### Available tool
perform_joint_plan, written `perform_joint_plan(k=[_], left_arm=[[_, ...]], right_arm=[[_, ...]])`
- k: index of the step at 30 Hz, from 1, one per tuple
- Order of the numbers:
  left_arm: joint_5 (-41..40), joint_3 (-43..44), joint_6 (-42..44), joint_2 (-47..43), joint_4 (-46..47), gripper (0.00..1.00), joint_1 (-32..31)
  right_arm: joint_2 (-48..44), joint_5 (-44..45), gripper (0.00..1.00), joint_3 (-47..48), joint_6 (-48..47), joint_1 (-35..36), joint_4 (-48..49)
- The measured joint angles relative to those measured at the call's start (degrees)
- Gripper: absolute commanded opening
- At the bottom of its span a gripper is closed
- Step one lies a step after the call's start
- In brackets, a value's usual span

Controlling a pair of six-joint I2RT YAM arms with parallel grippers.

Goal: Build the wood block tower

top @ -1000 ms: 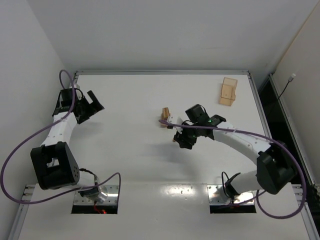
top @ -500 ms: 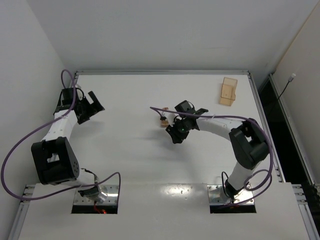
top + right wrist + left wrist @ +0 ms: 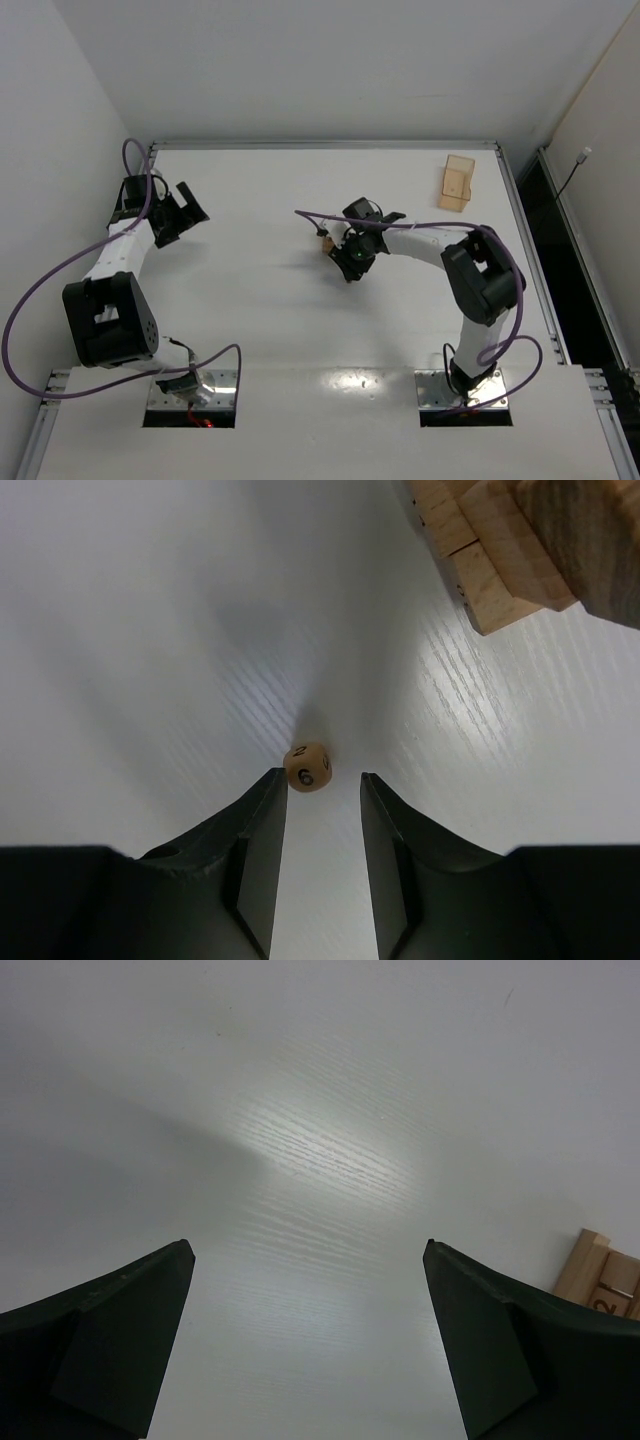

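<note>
The wood blocks form a stack at the top right of the right wrist view, several light bars laid side by side. In the top view the tower is a small stack mid-table. A tiny rounded wooden die marked 2 and 6 lies on the table just off the tip of my right gripper's left finger. My right gripper points down beside the tower, its jaws a narrow gap apart with nothing between them. My left gripper is wide open over bare table, far left; the blocks peek in at its right edge.
A translucent amber box lies at the back right of the table. Raised rails run along the table's back edge and right edge. A purple cable loops over the right wrist near the tower.
My right arm has folded back and swung left toward the tower, and its jaws have narrowed around the spot by the die. The left arm has not moved.
</note>
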Motion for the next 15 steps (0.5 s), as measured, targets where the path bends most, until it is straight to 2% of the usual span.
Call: perform_joint_plan(k=[15], left_arm=[[0.0,0.0,0.0,0.0,0.0,0.99,0.0]], right_arm=[[2.4,0.8,0.33,2.3,0.0,0.0,-1.8]])
